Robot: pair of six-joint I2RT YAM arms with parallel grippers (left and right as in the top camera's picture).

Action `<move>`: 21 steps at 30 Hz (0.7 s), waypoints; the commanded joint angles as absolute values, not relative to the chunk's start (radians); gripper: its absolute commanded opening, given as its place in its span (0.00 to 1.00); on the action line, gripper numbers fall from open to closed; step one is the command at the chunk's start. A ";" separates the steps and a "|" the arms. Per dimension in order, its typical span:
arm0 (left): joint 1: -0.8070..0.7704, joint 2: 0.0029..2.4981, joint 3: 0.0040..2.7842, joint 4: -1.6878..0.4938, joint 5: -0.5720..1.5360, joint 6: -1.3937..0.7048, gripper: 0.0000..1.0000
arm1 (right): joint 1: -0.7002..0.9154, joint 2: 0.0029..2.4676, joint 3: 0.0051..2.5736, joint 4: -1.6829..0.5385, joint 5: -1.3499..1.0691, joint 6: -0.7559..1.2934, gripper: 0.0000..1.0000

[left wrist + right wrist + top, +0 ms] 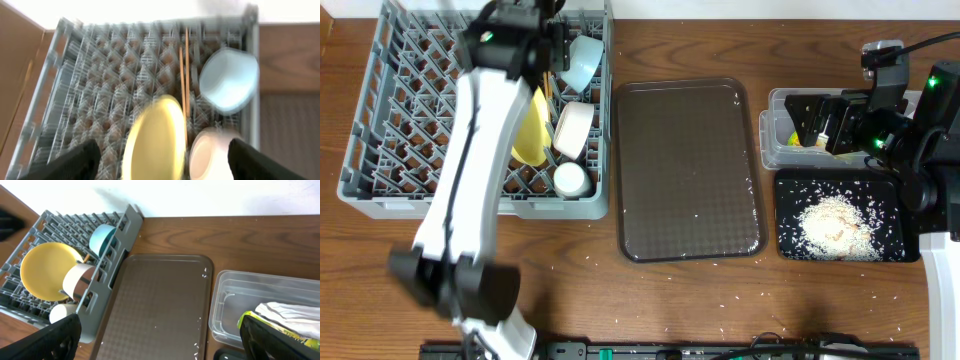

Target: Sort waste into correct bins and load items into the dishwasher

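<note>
On the wood table point(570, 300) before a white backdrop point(200, 195), stray rice point(724, 331); left tool point(167, 162) and right tool point(162, 337) wide, empty.

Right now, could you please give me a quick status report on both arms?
Left gripper open, empty, above dish rack. Chopsticks, yellow plate, blue bowl, white bowl, cup racked. Right gripper open over clear tub. Rice heaped in black tray; nothing blocking.
</note>
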State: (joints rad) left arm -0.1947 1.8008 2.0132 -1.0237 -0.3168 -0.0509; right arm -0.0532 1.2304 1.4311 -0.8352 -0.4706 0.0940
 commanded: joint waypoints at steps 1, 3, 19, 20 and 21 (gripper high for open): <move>-0.219 1.724 2.014 -1.195 -0.284 -0.144 0.83 | -0.058 1.231 1.439 -0.835 -0.468 0.081 0.99; -0.250 1.671 2.009 -1.349 -0.204 -0.148 0.86 | -0.058 1.231 1.439 -0.835 -0.468 0.081 0.99; -0.453 0.900 1.204 -0.976 -0.298 -0.395 0.87 | -0.058 1.231 1.439 -0.835 -0.468 0.081 0.99; -0.471 0.812 1.100 -0.902 -0.306 -0.395 0.87 | -0.058 1.231 1.439 -0.835 -0.468 0.081 0.99; -0.482 0.747 1.023 -0.845 -0.309 -0.395 0.87 | -0.058 1.231 1.439 -0.835 -0.468 0.081 0.99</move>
